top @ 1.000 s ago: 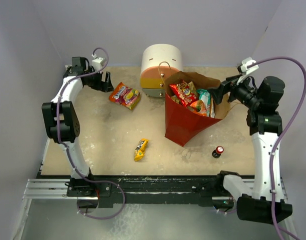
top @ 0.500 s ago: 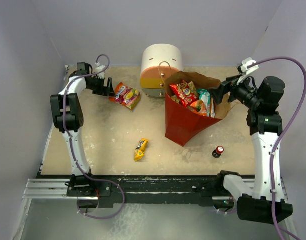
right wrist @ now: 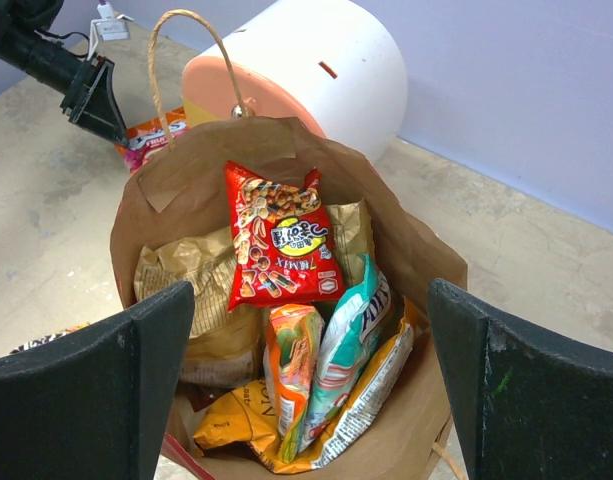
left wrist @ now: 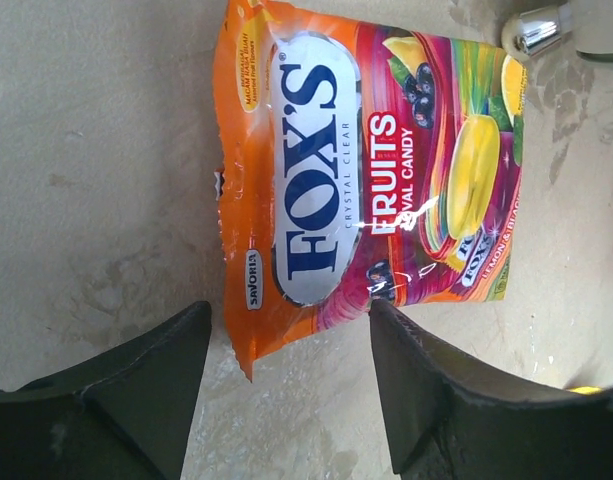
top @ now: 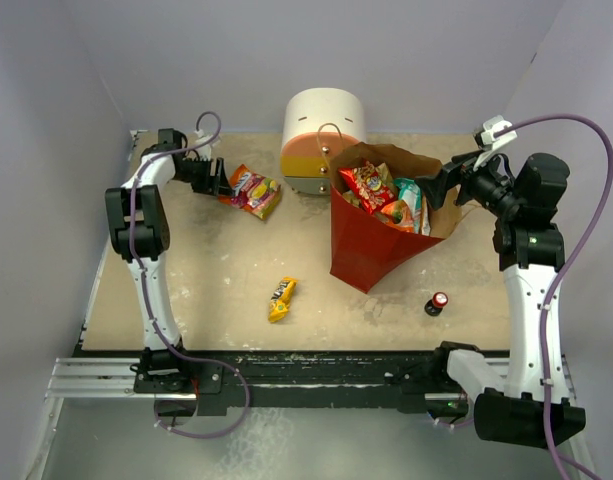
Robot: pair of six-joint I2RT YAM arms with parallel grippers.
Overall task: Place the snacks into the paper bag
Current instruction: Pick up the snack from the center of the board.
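Bright, even, diffuse, lit from above. Faint soft shadows only, close under paper bag [top: 366,250] and yellow bar [top: 281,298] on bench [top: 216,260]. Small white glints on glossy candy packet [left wrist: 326,170]; packet print crisp. Sharp overhead; slightly soft on near right gripper fingers [right wrist: 86,400] in wrist view.

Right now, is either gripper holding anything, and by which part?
Nothing is held. The left gripper is open, its jaws straddling one end of the Fox's candy bag; the right gripper is open at the paper bag mouth.
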